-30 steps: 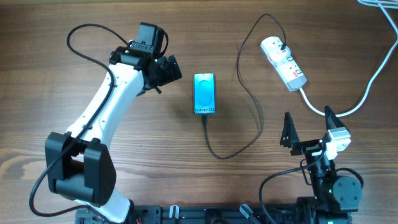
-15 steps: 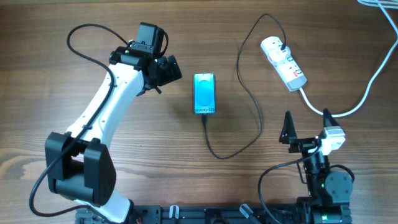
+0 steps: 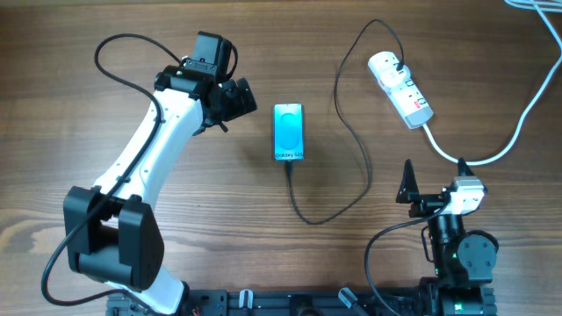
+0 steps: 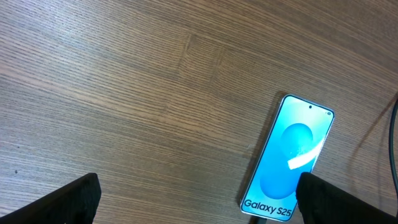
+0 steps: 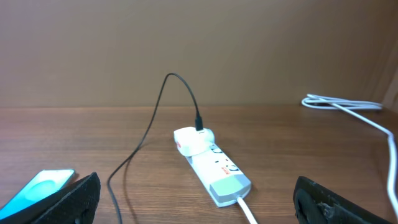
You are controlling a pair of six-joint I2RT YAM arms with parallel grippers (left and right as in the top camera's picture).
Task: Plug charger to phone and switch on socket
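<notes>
The phone (image 3: 289,132) lies flat mid-table with its teal screen up. It also shows in the left wrist view (image 4: 289,158) and at the left edge of the right wrist view (image 5: 37,188). The black charger cable (image 3: 358,140) runs from an adapter in the white socket (image 3: 401,88) in a long loop, and its tip meets the phone's bottom edge. The socket also shows in the right wrist view (image 5: 211,165). My left gripper (image 3: 243,96) is open and empty just left of the phone. My right gripper (image 3: 435,180) is open and empty, near the front edge and short of the socket.
The socket's thick white cord (image 3: 518,123) curves off to the right and up past the table's far right corner. It passes close to my right gripper. A black arm cable (image 3: 118,53) loops at the back left.
My right arm has shifted slightly left and back toward its base, with the gripper still open. The left arm, phone, cable and socket have not moved.
</notes>
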